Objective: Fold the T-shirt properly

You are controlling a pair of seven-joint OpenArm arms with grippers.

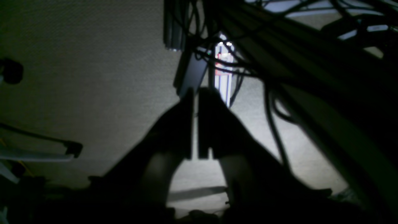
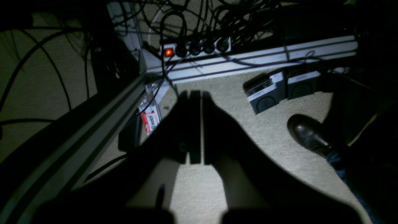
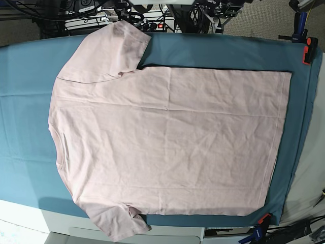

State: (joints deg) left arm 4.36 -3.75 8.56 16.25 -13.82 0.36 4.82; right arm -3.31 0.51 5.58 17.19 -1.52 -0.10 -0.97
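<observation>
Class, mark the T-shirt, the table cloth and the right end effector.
T-shirt (image 3: 167,137), base view, middle of the body.
Table cloth (image 3: 25,81), base view, bare part.
Right end effector (image 2: 196,96), right wrist view, between fingertips.

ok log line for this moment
T-shirt: flat, unfolded, plain side up | left tool: shut, empty, off table | right tool: shut, empty, off table

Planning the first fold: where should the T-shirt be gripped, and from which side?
Grip the T-shirt at the far sleeve, pinching its loose outer edge from above. It lies flat, plain side up, collar toward the base view's left, sleeves jutting out at the far and near edges, so they probably lift easiest off the teal table cloth.
</observation>
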